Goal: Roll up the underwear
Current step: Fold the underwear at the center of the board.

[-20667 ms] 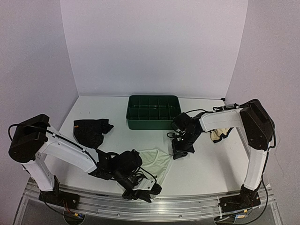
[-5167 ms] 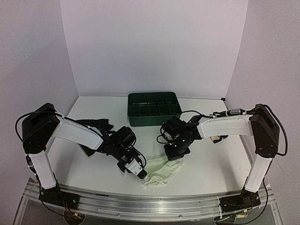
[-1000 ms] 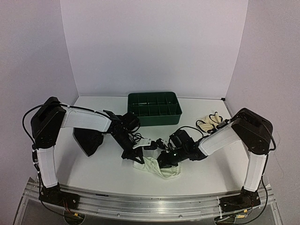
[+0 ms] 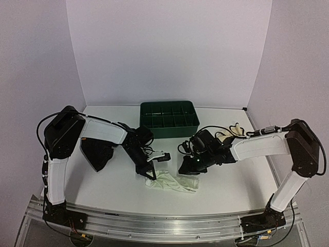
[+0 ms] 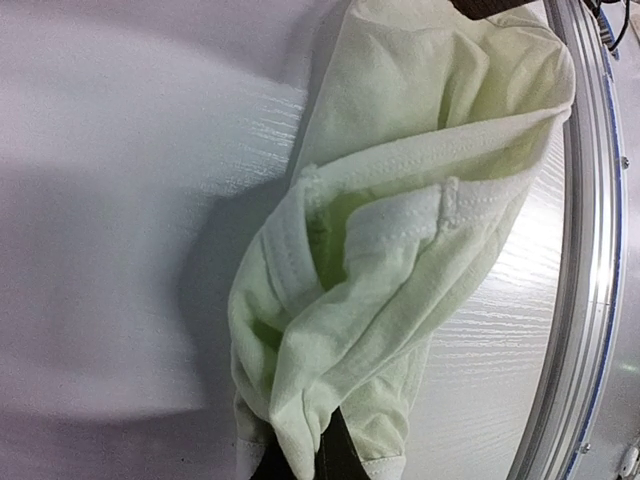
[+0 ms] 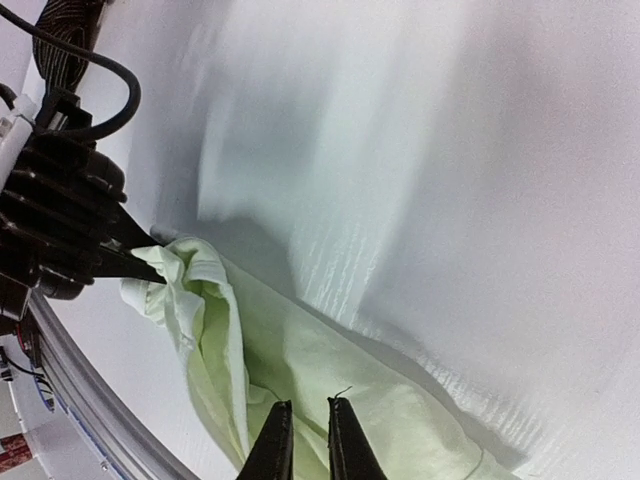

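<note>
The pale green underwear lies bunched in a long, loose strip on the white table, near the front. My left gripper is shut on its left end. In the left wrist view the cloth folds over the dark fingertips. My right gripper hovers at the strip's right end. In the right wrist view its jaws stand a narrow gap apart over the cloth, holding nothing. The left gripper shows there too, pinching the far end.
A green divided tray stands at the back middle. A black garment lies at the left, under the left arm. A cream and black garment lies at the right. The metal front rail runs in front of the underwear.
My right gripper has lifted off the cloth and drawn back to the right. The underwear now lies stretched out longer and flatter. The left gripper still holds its end.
</note>
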